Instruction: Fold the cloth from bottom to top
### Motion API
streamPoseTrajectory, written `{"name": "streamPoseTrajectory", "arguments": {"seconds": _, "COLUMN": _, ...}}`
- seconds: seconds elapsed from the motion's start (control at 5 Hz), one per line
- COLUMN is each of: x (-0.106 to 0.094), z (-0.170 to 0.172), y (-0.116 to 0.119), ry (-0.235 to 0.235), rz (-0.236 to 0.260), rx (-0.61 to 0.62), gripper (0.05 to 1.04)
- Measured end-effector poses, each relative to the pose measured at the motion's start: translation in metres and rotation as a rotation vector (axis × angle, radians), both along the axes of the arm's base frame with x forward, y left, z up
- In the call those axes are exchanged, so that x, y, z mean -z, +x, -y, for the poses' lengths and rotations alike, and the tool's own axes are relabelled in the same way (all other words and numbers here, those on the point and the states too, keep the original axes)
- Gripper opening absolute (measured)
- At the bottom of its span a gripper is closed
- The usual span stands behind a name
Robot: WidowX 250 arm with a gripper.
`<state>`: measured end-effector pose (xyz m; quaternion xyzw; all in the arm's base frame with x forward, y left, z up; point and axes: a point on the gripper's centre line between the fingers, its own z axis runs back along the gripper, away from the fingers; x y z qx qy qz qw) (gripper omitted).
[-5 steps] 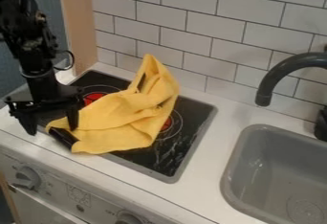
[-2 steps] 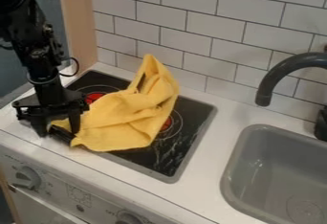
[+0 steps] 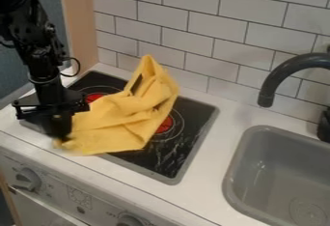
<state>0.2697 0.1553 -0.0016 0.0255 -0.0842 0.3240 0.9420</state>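
White counter (image 3: pixel 216 148), black stovetop (image 3: pixel 193 123) left of centre, and I have the pincer (image 3: pixel 61 134) clenched on the lower-left corner of the yellow cloth (image 3: pixel 122 116), whose long axis runs up and right from there toward the tiles (image 3: pixel 219 34).

yellow cloth (image 3: pixel 126 111) on black stovetop (image 3: pixel 166 156), white counter (image 3: pixel 216 148)

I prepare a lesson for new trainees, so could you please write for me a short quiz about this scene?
1. True or false: the cloth lies fully flat.
2. Where is the gripper?
A) at the cloth's upper peak
B) at the cloth's lower left end
C) inside the sink
3. Fill in: the wall behind the faucet is covered with white ____.

Key: 1. False, it is bunched up; 2. B; 3. tiles.
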Motion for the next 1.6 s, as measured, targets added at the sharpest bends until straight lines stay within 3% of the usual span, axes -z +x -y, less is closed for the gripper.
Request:
{"name": "streamPoseTrajectory", "arguments": {"seconds": 0.2, "x": -0.01, "z": 0.005, "y": -0.008, "ry": -0.011, "rz": 0.009, "rx": 0.009, "gripper": 0.092}}
{"name": "streamPoseTrajectory", "arguments": {"seconds": 0.4, "x": -0.031, "z": 0.006, "y": -0.011, "ry": -0.023, "rz": 0.048, "rx": 0.019, "gripper": 0.062}}
{"name": "streamPoseTrajectory", "arguments": {"seconds": 0.6, "x": -0.043, "z": 0.013, "y": -0.013, "ry": -0.067, "rz": 0.061, "rx": 0.023, "gripper": 0.059}}
{"name": "streamPoseTrajectory", "arguments": {"seconds": 0.8, "x": -0.063, "z": 0.011, "y": -0.001, "ry": -0.077, "rz": 0.109, "rx": -0.009, "gripper": 0.059}}
{"name": "streamPoseTrajectory", "arguments": {"seconds": 1.0, "x": -0.082, "z": 0.017, "y": 0.022, "ry": -0.115, "rz": 0.182, "rx": -0.031, "gripper": 0.059}}
{"name": "streamPoseTrajectory", "arguments": {"seconds": 1.2, "x": -0.108, "z": 0.033, "y": 0.057, "ry": -0.114, "rz": 0.26, "rx": -0.019, "gripper": 0.059}}
{"name": "streamPoseTrajectory", "arguments": {"seconds": 1.4, "x": -0.104, "z": 0.048, "y": 0.084, "ry": -0.13, "rz": 0.267, "rx": -0.016, "gripper": 0.059}}
{"name": "streamPoseTrajectory", "arguments": {"seconds": 1.6, "x": -0.083, "z": 0.064, "y": 0.112, "ry": -0.133, "rz": 0.227, "rx": 0.001, "gripper": 0.058}}
